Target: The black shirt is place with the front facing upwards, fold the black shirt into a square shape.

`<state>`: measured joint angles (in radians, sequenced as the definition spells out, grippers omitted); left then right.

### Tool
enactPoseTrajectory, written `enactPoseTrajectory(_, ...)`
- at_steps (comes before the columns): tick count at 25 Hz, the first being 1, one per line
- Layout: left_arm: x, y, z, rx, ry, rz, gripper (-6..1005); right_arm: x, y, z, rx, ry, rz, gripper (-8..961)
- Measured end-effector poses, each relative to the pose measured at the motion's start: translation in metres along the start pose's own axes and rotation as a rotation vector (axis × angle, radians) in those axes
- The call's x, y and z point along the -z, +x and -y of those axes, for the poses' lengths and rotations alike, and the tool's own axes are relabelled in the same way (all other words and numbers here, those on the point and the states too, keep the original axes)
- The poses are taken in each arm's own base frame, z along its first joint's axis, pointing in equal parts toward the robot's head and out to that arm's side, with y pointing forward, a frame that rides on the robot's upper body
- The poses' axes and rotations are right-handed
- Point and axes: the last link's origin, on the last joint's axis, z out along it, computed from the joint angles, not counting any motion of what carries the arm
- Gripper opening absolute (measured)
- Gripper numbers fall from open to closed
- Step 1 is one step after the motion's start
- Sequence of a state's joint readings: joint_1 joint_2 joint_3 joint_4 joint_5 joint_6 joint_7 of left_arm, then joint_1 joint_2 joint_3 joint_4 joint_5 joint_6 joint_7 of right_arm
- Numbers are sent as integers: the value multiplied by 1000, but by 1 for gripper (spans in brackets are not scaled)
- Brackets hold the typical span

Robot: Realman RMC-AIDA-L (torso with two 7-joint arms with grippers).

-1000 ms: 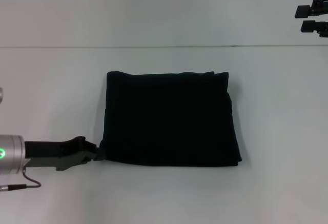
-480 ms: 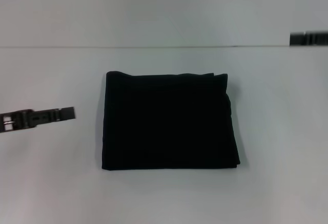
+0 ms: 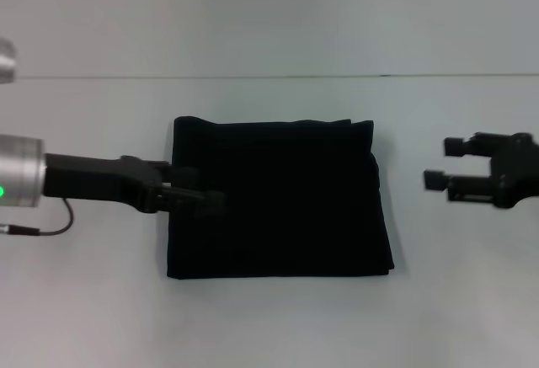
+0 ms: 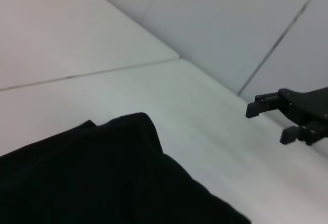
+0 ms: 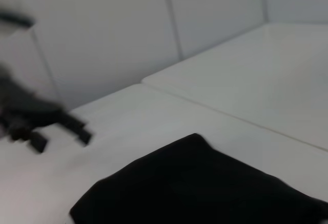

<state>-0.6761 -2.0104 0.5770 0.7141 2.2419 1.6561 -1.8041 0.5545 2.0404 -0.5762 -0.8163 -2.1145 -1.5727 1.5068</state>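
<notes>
The black shirt [image 3: 286, 200] lies folded into a rough square on the white table; no print or label shows. It also appears in the left wrist view [image 4: 102, 183] and the right wrist view [image 5: 205, 188]. My left gripper [image 3: 206, 189] reaches in from the left, its fingers spread over the shirt's left edge about halfway along; whether they touch the cloth cannot be told. My right gripper [image 3: 444, 162] hovers open to the right of the shirt, a short gap away. Each wrist view shows the other arm's gripper: the right gripper [image 4: 270, 122] and the left gripper [image 5: 61, 139].
The white table [image 3: 269, 326] extends on all sides of the shirt. A seam line [image 3: 269, 76] runs across the table beyond the shirt. A thin cable [image 3: 42, 229] hangs under my left wrist.
My left gripper has swung in from the left to reach over the shirt's left edge. My right gripper has come down from the far right corner to beside the shirt. The shirt has shifted slightly at its near left corner.
</notes>
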Motion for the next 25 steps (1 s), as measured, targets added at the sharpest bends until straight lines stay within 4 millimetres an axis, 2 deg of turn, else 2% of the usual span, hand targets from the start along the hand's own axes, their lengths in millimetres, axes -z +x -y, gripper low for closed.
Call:
enactPoseTrajectory(5, -16, 11, -1, -49, 10, 28, 934, -17, 2, -11, 66, -50, -19, 774)
enactPoseTrajectory(14, -29, 14, -7, -141, 38, 23, 934, -32, -1, -17, 56, -98, -28, 775)
enactPoseTrajectory(25, -35, 13, -9, -136, 45, -17, 934, -39, 4, -17, 16, -102, -32, 775)
